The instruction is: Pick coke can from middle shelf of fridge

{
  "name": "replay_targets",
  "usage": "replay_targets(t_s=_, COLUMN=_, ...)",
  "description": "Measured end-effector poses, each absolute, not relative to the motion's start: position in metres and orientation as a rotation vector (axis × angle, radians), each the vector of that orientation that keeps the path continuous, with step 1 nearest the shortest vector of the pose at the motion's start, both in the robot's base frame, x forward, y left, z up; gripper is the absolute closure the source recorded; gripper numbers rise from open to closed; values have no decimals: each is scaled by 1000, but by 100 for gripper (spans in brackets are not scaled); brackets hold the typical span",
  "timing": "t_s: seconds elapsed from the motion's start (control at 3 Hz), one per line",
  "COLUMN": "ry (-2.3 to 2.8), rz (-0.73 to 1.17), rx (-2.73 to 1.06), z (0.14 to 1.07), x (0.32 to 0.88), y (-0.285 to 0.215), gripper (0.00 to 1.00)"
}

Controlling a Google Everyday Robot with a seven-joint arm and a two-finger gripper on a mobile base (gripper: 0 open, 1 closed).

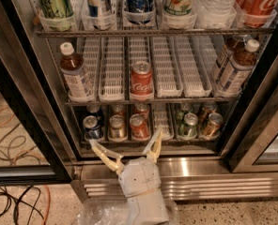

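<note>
Coke can (142, 80) upright on middle shelf (191, 99), tea bottles (76, 76) flanking; claw (125, 137) wide below, before small cans (115, 126).

Coke can (142, 81) stands alone at its lane front. Lane trays (111, 69) on both sides of it are bare. Tea bottles (76, 76) stand well off to its left and right. Upper rack (153, 32) edge close above it. Gripper (125, 138), fingers spread, below it, just before small cans (116, 127).
</note>
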State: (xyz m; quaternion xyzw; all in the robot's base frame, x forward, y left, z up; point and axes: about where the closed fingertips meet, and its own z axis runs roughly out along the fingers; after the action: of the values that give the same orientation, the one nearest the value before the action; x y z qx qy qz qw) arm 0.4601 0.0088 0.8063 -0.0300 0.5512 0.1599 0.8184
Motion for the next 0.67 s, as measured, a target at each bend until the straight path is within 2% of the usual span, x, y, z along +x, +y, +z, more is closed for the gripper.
replay_targets(t_s=0.67, ry=1165, rz=301, rx=-62, z=808, x=471, y=2, gripper=0)
